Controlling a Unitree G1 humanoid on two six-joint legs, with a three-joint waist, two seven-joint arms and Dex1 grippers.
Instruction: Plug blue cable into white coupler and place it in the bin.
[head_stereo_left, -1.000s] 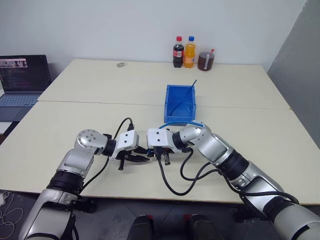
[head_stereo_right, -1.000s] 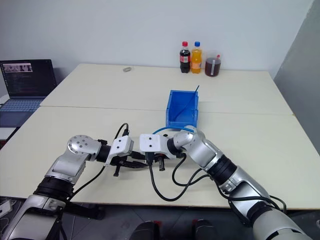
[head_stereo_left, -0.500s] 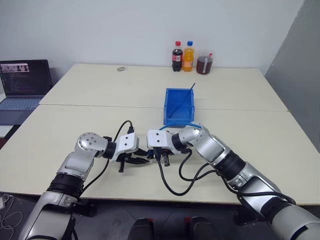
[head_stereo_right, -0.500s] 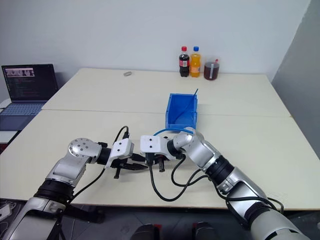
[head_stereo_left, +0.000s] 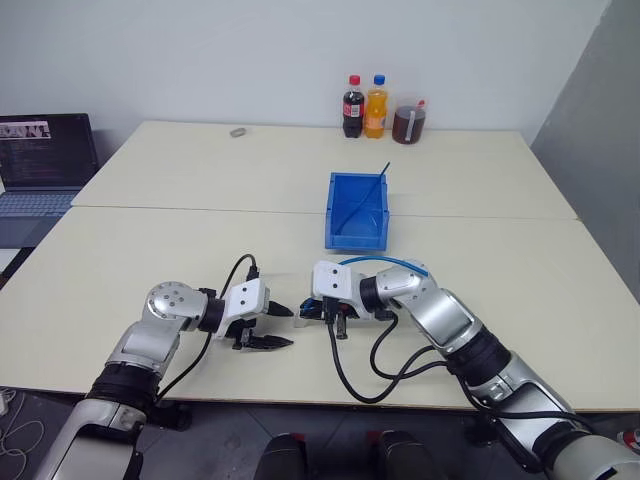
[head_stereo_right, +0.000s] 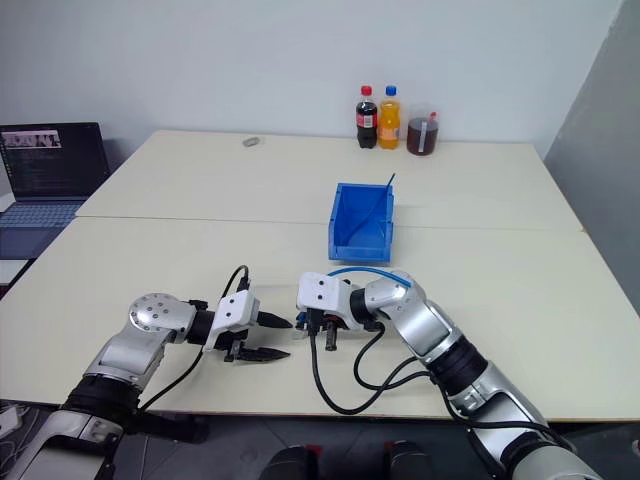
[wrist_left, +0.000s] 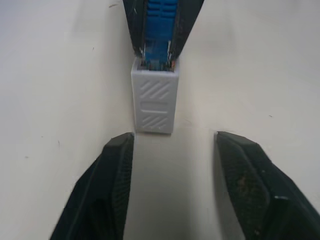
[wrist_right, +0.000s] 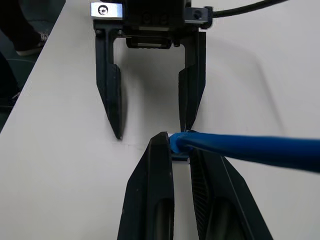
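On table (head_stereo_left: 150, 250), right hand (wrist_right: 181, 150) pinching blue cable (wrist_right: 250, 150), white coupler (wrist_left: 154, 102) attached

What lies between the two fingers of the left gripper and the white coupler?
Nothing but bare table. In the left wrist view the left gripper stands open just short of the white coupler, which has the blue cable plugged into its far end.

Two cream tables (head_stereo_left: 200, 180) joined, white wall (head_stereo_left: 200, 50), laptop (head_stereo_left: 40, 160) left.

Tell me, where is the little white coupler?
The white coupler lies on the table's near half, plugged onto the blue cable, between both grippers.
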